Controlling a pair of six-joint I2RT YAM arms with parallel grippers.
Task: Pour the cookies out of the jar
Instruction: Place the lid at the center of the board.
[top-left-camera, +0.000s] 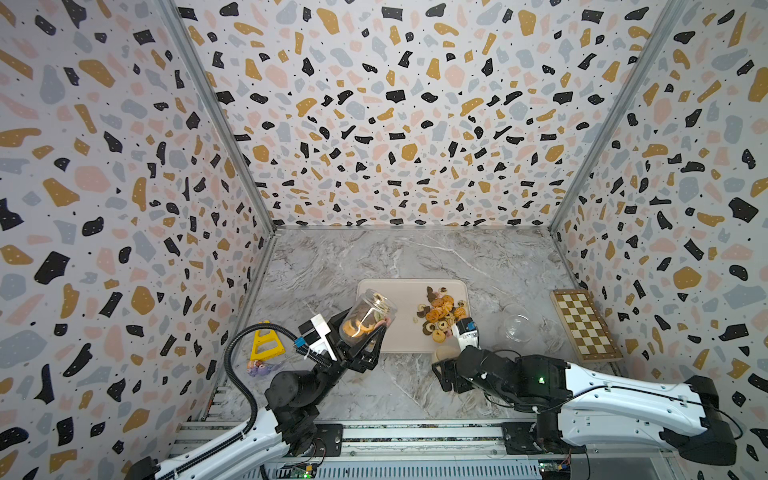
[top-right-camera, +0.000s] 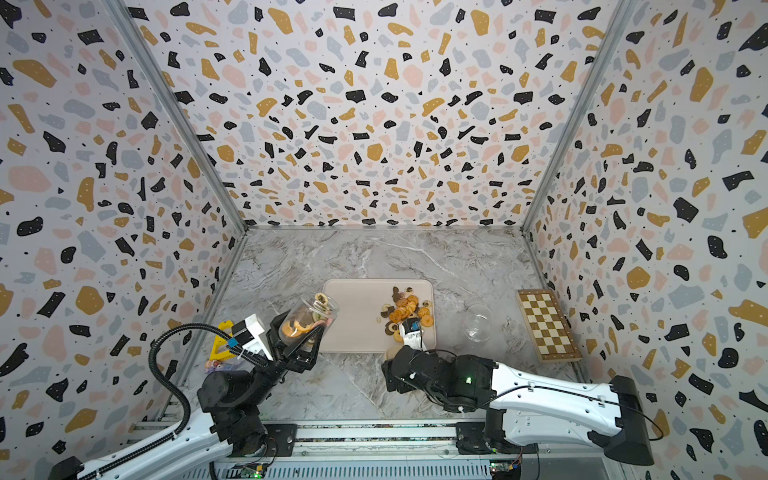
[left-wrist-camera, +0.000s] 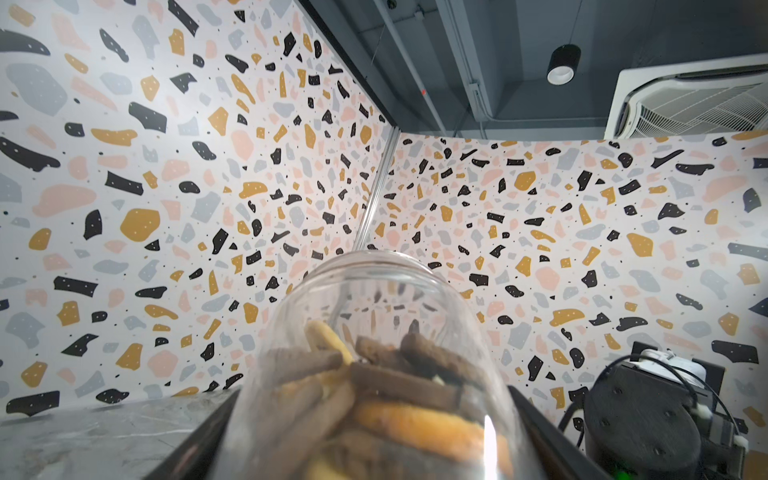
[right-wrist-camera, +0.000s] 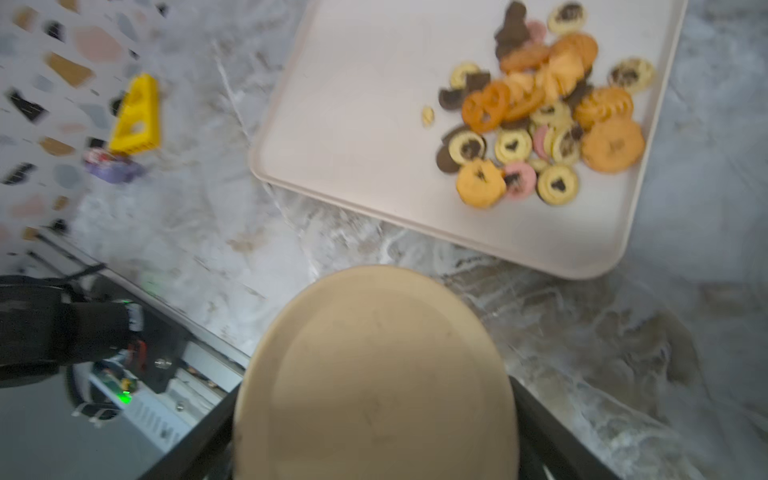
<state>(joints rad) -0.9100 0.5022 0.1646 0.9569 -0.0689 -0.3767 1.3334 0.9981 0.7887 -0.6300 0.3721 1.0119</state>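
Table: grey marble top (top-left-camera: 374, 257), walled on three sides
Tray: pale with rounded corners (top-left-camera: 399, 303), lying flat near the middle of the table
Chessboard: small board (top-left-camera: 584, 324) well to the right of the tray, no part of this job
Jar: clear glass (top-left-camera: 368, 318), lidless, held off the table above the tray's left edge; it slants with the mouth raised and pointing across the tray
Jar handling: stiff, smooth and breakable, probably slippery; the sound place to hold it is round the wide body near the base, which leaves the mouth free
Left gripper: closed (top-left-camera: 371, 337) on the jar's lower body, a finger on each side
Right gripper: closed (right-wrist-camera: 376, 453) on a tan lid, low over the table just off the tray's near edge
Tan lid: plain round disc (right-wrist-camera: 374, 357), likely the jar's own
Cookies: one share lies heaped on the tray's right half (top-left-camera: 442, 313), the rest sit at the jar's base end (left-wrist-camera: 399, 407)
Cookie handling: light, brittle, loose; they should slide out once the mouth dips below the base, so the pour looks partly done
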